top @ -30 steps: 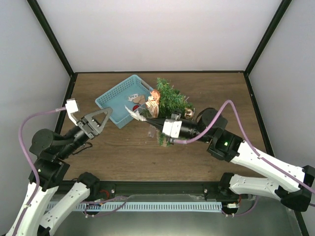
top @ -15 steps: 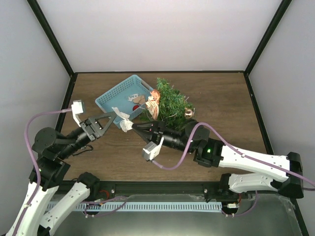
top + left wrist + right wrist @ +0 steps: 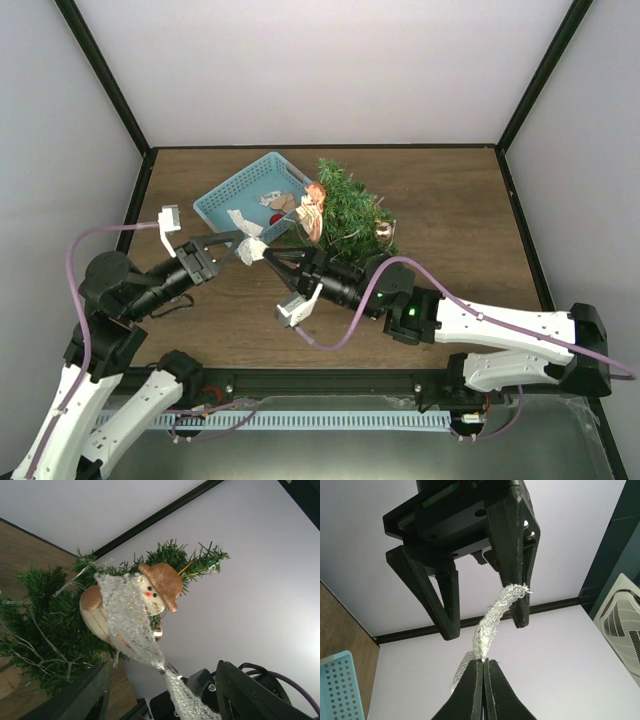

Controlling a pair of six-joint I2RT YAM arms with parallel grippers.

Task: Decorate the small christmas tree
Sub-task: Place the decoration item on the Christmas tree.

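Brown wood table, white walls, black frame. The small christmas tree stands at the rear centre, just right of a light-blue basket.

Top view: both arms meet in front of the basket. Left gripper and right gripper are tip to tip. A gold bauble hangs on the tree's right side.

Right wrist view: right fingers are pressed together, pinching a white mesh ribbon. Left fingers are spread, and the ribbon's free end touches one of them, unclamped. The top view is too small to show this.

Left wrist view: a snowman ornament in a brown hat sits among the branches, with the ribbon crossing in front of it.
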